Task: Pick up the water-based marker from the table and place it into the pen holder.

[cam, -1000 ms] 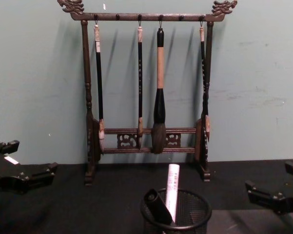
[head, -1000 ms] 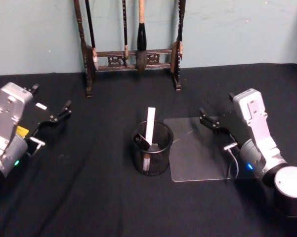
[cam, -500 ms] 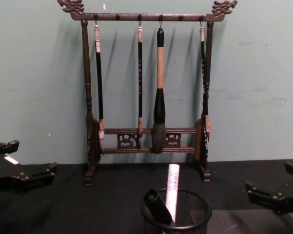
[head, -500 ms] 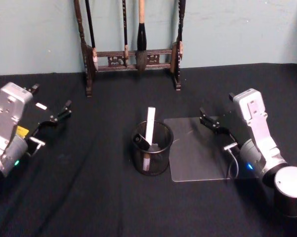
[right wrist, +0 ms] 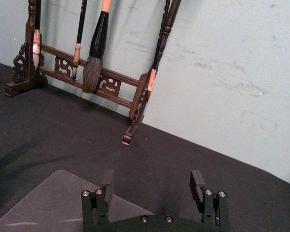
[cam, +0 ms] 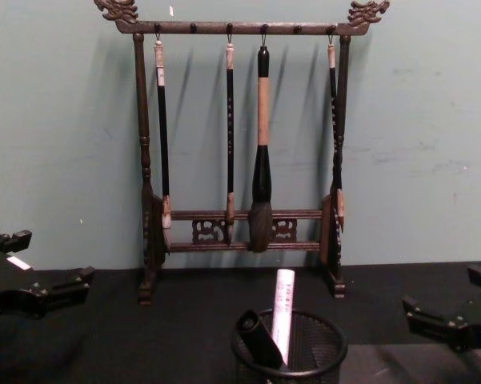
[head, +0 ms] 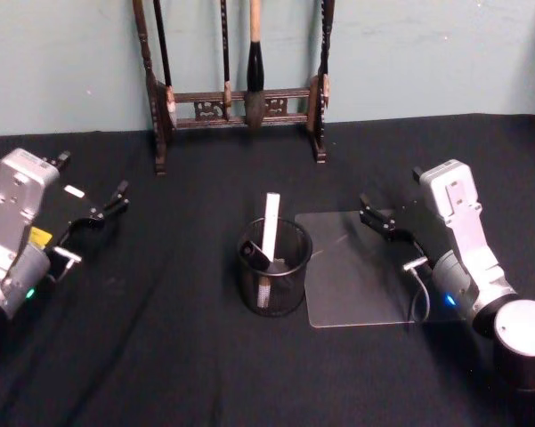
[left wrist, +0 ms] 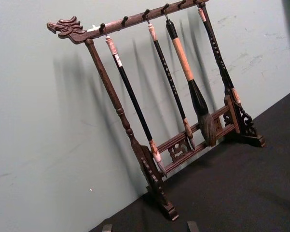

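The pen holder (head: 275, 267), a black wire-mesh cup, stands at the middle of the black-clothed table (head: 160, 356). A white water-based marker (head: 270, 224) leans upright inside it, its top above the rim, beside a dark stubby pen (head: 257, 257). The chest view shows the pen holder (cam: 290, 352) and the marker (cam: 284, 314) from the side. My left gripper (head: 93, 227) hovers open and empty at the table's left. My right gripper (head: 393, 238) hovers open and empty right of the holder, over a clear sheet; its fingers (right wrist: 107, 182) stand wide apart.
A tall dark wooden brush rack (head: 236, 98) with several hanging brushes stands at the back against the wall. A clear plastic sheet (head: 352, 276) lies flat just right of the holder. Black cloth stretches in front and to the left.
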`<state>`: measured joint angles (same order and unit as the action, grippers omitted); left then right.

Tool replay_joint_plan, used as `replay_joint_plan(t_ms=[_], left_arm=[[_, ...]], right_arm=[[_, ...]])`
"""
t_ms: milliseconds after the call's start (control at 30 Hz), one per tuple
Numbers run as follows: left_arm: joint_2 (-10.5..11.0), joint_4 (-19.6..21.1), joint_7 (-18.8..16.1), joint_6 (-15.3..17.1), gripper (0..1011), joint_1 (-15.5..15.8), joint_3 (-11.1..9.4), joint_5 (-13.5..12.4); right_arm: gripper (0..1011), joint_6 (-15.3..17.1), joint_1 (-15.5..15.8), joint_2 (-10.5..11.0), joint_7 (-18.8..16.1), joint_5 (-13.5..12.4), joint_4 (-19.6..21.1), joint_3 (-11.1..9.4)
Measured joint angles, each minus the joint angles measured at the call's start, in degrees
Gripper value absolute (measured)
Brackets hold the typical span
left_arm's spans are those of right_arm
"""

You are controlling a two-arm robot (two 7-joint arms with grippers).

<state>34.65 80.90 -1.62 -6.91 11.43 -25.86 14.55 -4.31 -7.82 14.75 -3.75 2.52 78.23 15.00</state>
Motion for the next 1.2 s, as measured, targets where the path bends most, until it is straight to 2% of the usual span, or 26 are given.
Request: replay_joint_plan(t_ms=[1200], left_arm=[[0.0, 0.0, 0.0, 0.0, 1001, 0.0, 0.0, 0.0]], right_arm=[[1002, 0.0, 0.0, 0.0, 0.0, 0.0, 0.0, 0.0]])
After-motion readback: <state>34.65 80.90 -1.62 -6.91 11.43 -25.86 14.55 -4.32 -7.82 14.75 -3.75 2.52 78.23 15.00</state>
